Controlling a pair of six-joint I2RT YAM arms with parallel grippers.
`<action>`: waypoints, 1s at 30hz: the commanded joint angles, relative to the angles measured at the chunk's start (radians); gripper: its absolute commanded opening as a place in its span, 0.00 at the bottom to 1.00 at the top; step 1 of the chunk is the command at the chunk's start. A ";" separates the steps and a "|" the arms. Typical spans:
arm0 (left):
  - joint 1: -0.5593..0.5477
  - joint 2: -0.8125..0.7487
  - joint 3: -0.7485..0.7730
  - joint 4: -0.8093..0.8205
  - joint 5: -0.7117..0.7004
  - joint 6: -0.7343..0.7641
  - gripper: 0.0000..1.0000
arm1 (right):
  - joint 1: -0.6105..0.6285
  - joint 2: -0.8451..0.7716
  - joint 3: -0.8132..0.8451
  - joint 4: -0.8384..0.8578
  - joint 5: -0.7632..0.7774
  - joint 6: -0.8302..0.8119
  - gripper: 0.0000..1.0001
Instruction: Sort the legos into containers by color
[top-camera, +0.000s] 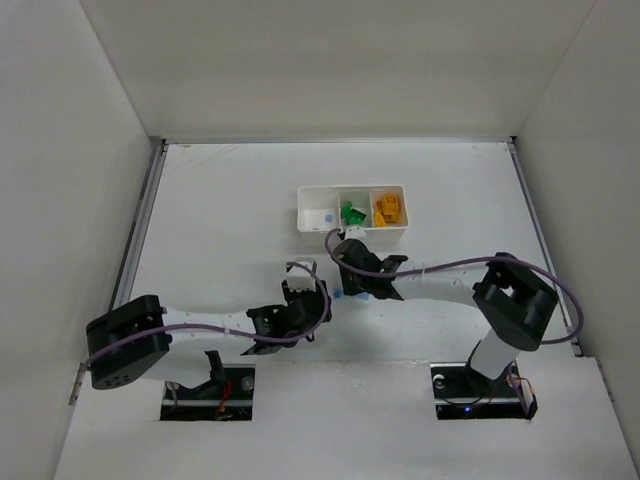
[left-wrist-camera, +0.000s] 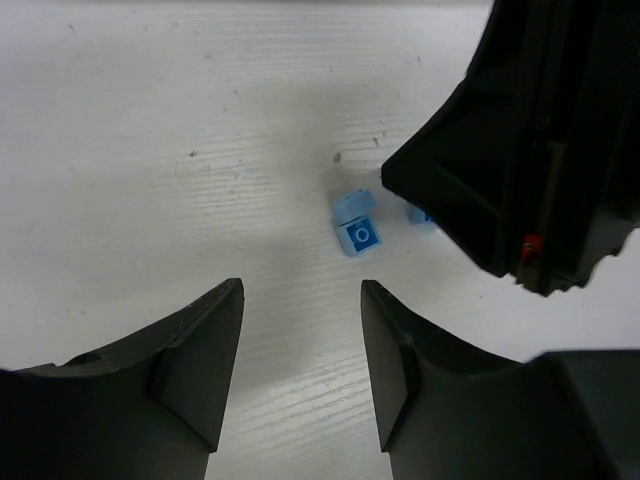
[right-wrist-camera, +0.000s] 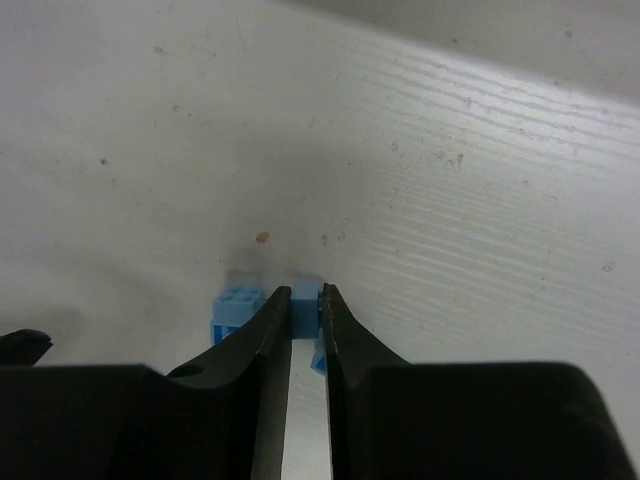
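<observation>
One blue lego (right-wrist-camera: 306, 299) tight in right claw (right-wrist-camera: 305, 292), second lego (left-wrist-camera: 357, 230) loose before gaping left claw (left-wrist-camera: 300, 290).

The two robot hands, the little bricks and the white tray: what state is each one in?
Right hand, shut on a blue brick.
Left hand, open, holding nothing.
Loose blue brick, lying on the table beside the right hand.
Green bricks, in the tray's middle compartment.
Orange bricks, in the tray's right compartment.
White tray, flat on the table, a blue piece in its left compartment.
</observation>
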 joint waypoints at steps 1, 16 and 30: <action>-0.014 0.012 0.014 0.065 -0.004 0.014 0.48 | 0.006 -0.109 0.020 -0.005 0.062 0.020 0.19; -0.039 0.017 -0.034 0.075 -0.056 -0.100 0.46 | -0.151 0.067 0.398 0.129 -0.024 -0.086 0.20; -0.042 0.116 0.055 0.095 -0.044 -0.081 0.45 | -0.165 0.084 0.399 0.208 -0.015 -0.064 0.52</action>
